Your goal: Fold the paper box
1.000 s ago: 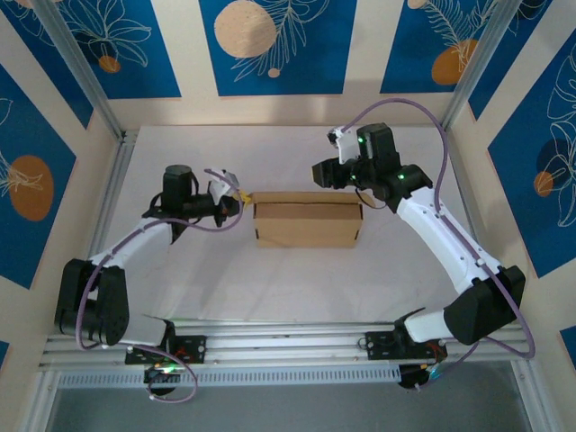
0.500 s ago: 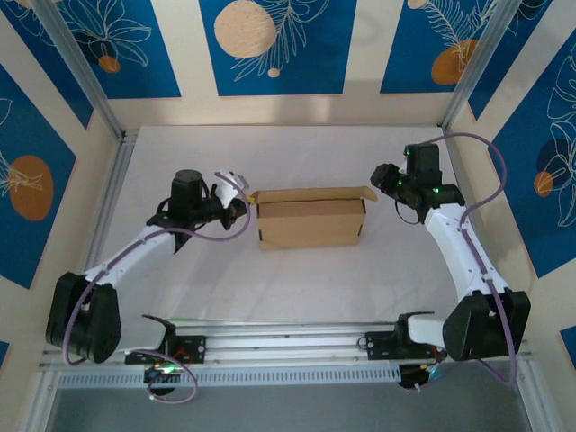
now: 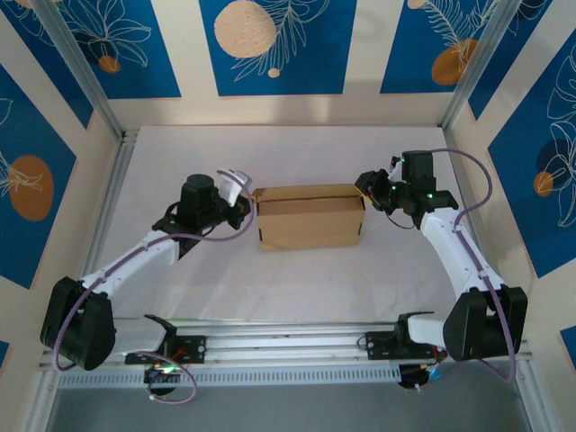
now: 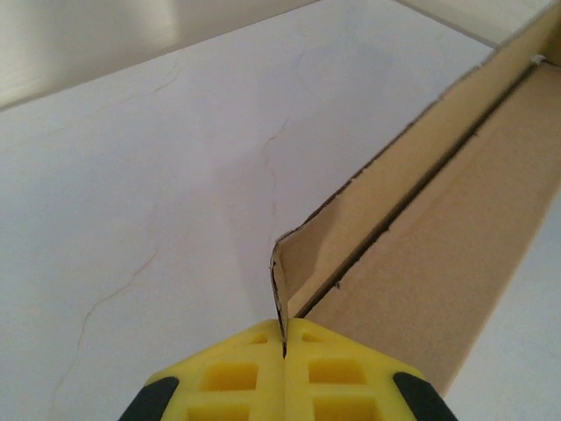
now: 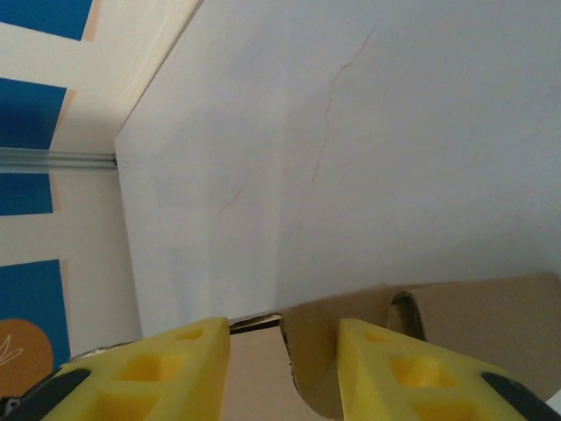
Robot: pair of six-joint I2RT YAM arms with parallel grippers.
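The paper box (image 3: 310, 220) is brown cardboard, standing as a shallow rectangular box in the middle of the white table. My left gripper (image 3: 243, 200) is at its left end, shut on the edge of a thin corner flap (image 4: 294, 263); the box's long side (image 4: 456, 228) runs away to the upper right. My right gripper (image 3: 367, 184) is at the box's back right corner. Its yellow fingers (image 5: 188, 360) stand apart, with a rounded cardboard flap (image 5: 311, 351) between them, closer to the right finger. The box's top (image 5: 473, 307) lies beyond.
The white table surface (image 3: 297, 288) has faint creases. Cream and blue walls enclose it, with aluminium posts (image 3: 90, 90) at the back corners and a rail (image 3: 288, 337) along the near edge by the arm bases.
My right gripper swung from behind the box out to the right, then came in at the back right corner. The back flap is still raised. The left arm and box shifted slightly right.
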